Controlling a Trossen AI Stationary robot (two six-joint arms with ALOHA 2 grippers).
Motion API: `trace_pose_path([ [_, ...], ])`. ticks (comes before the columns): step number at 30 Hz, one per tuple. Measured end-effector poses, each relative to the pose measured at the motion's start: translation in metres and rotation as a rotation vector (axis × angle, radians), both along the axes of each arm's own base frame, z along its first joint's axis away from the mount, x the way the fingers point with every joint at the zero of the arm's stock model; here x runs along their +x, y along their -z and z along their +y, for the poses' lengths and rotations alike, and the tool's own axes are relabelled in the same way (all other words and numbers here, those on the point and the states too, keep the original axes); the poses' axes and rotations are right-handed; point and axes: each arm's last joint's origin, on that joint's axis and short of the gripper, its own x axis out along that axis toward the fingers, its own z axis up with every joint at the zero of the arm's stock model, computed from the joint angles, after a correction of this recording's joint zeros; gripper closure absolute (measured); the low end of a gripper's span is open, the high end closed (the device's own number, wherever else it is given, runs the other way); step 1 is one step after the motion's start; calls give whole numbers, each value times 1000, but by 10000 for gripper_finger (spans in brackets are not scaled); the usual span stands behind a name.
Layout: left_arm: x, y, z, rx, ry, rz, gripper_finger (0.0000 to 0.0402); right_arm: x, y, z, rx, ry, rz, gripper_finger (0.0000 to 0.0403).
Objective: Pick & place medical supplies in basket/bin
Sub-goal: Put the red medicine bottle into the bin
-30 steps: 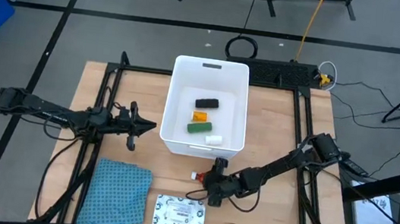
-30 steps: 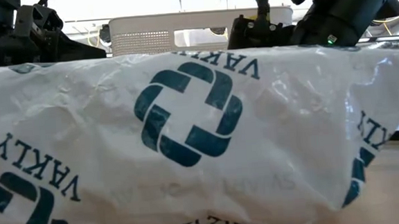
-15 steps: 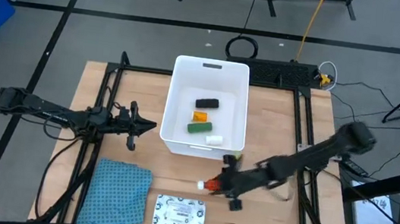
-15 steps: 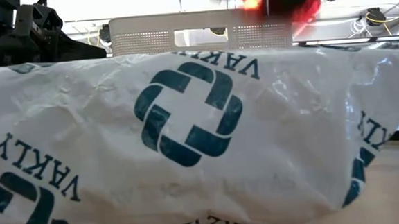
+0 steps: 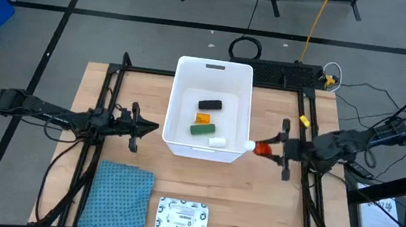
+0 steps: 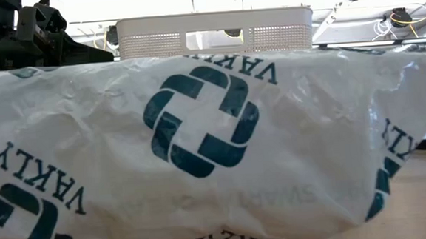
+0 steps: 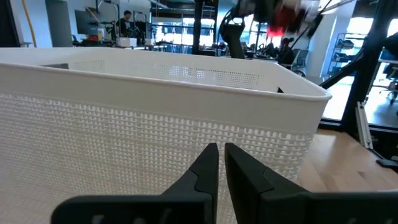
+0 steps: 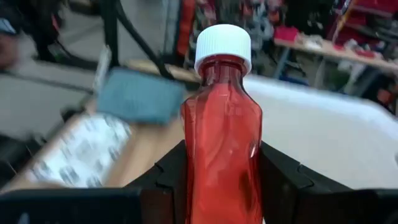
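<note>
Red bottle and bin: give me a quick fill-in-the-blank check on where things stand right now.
1. The right gripper is shut on a red bottle with a ____ cap.
2. The white bin already holds ____ small items.
3. The printed white packet lies on the table beside the ____ cloth.
4. The left gripper waits at the bin's left side, holding ____.

Missing words: white; four; blue; nothing

In your low view the white packet [image 6: 199,142] fills the foreground, runs past both side edges and the bottom edge, and hides most of the tabletop and the lower wall of the basket [image 6: 215,34]. In your right wrist view the red bottle [image 8: 222,124] is cut off at its base.
</note>
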Motion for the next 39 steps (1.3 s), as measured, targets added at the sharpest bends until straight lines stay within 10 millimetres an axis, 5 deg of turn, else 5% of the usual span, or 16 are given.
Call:
trace_pose_path([
  [7, 0, 0, 0, 15, -1, -1, 369, -16, 72, -12, 31, -16, -152, 274],
  [14, -1, -10, 0, 163, -18, -79, 369, -27, 101, -25, 68, 27, -338, 274],
  [17, -1, -11, 0, 177, -21, -91, 369, -27, 84, -29, 55, 17, -415, 274],
  [22, -1, -11, 0, 212, -25, -81, 369, -16, 16, -44, -45, 242, -457, 274],
  [26, -1, -11, 0, 243, -29, -77, 369, 12, -41, -66, -136, 373, -312, 274],
  [31, -1, -11, 1, 269, -37, -78, 369, 66, -93, -109, -131, 277, -94, 274],
  [35, -1, -12, 1, 271, -37, -79, 369, 110, -96, -160, -115, 311, 123, 273],
  [39, -1, -12, 0, 268, -36, -80, 369, 148, -67, -204, -117, 332, 366, 274],
])
